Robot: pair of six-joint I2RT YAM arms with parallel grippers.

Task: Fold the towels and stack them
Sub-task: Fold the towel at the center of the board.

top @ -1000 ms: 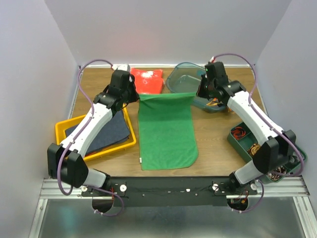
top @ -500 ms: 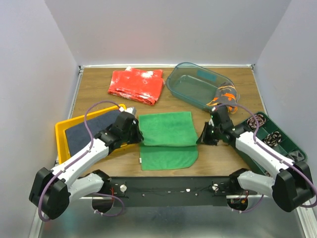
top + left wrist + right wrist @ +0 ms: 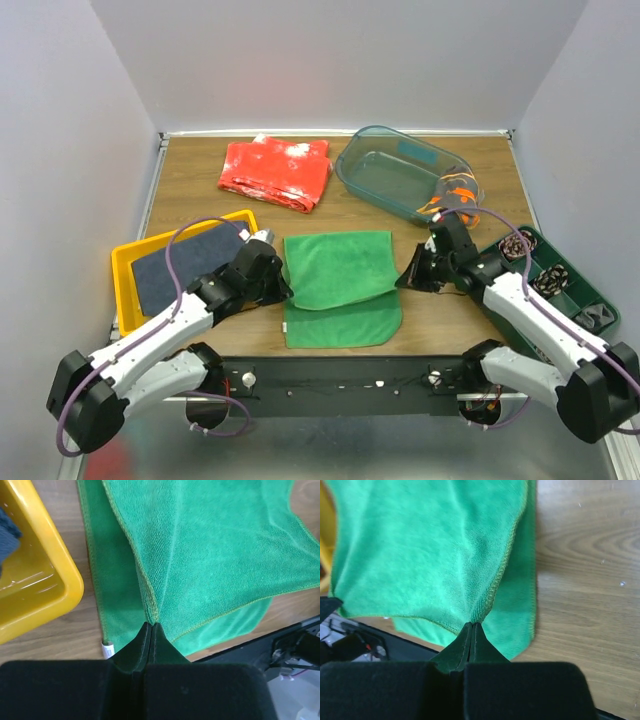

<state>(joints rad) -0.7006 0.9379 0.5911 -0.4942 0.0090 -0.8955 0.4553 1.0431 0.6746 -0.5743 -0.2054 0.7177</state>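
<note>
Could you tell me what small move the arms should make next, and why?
Probably draw both pinched corners to the near edge of the green towel, then lower them. The left gripper and right gripper each pinch an upper-layer corner, and a strip of the lower layer shows uncovered, so the edges do not yet meet.

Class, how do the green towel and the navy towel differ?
The green towel lies partly folded on the table; the navy towel lies flat in the yellow tray. The left pincer and right pincer grip the green towel; neither grips the navy towel. Both are plain cloths.
</note>
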